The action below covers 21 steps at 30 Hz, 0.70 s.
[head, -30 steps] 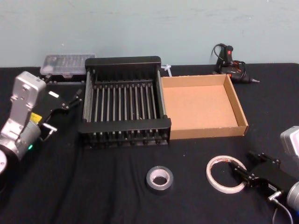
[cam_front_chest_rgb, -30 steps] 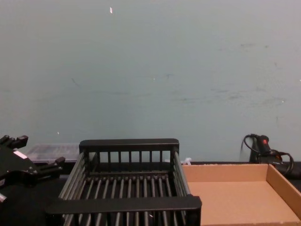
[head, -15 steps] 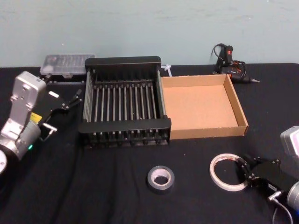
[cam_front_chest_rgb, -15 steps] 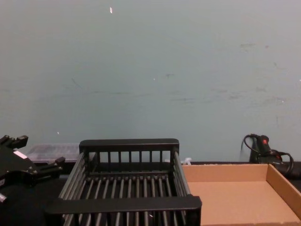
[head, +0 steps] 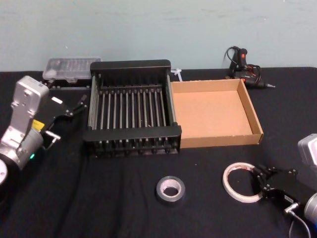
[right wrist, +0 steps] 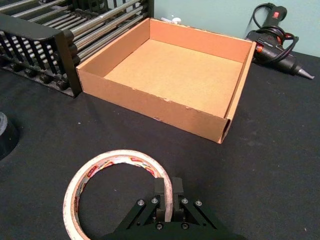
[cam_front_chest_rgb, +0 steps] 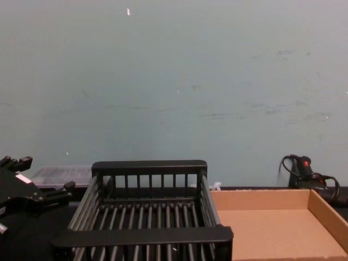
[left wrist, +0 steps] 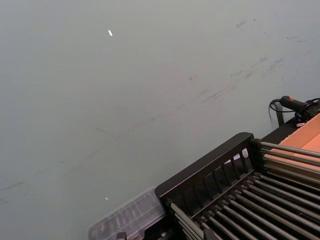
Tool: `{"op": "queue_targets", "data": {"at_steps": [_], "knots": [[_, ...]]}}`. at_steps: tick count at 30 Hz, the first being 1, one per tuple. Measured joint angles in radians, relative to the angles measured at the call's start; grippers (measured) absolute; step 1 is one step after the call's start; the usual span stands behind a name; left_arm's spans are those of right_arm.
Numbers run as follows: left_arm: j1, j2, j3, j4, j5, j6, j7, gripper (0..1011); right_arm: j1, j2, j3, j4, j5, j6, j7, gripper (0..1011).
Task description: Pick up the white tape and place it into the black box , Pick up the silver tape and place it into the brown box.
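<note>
R wrist: right gripper [right wrist: 167, 196] pinches white tape [right wrist: 90, 172] rim | head: silver tape [head: 170, 189] apart

A boxy silver-grey housing with a yellow label and a small green light is carried on the left arm, ending in the black left gripper [head: 67, 113] marked with a white tag. The right gripper [right wrist: 168, 194] is built of black struts fastened with small silver screws; a grey housing and a thin cable are seen behind it.
</note>
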Motion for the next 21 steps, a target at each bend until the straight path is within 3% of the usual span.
{"op": "queue_targets", "data": {"at_steps": [4,21], "knots": [[0.000,0.000,0.000,0.000,0.000,0.000,0.000,1001,-0.003,-0.007,0.008,0.002,-0.003,-0.008,0.016,93],[0.000,0.000,0.000,0.000,0.000,0.000,0.000,1001,-0.021,-0.010,0.024,-0.017,-0.005,-0.137,0.102,93]]}}
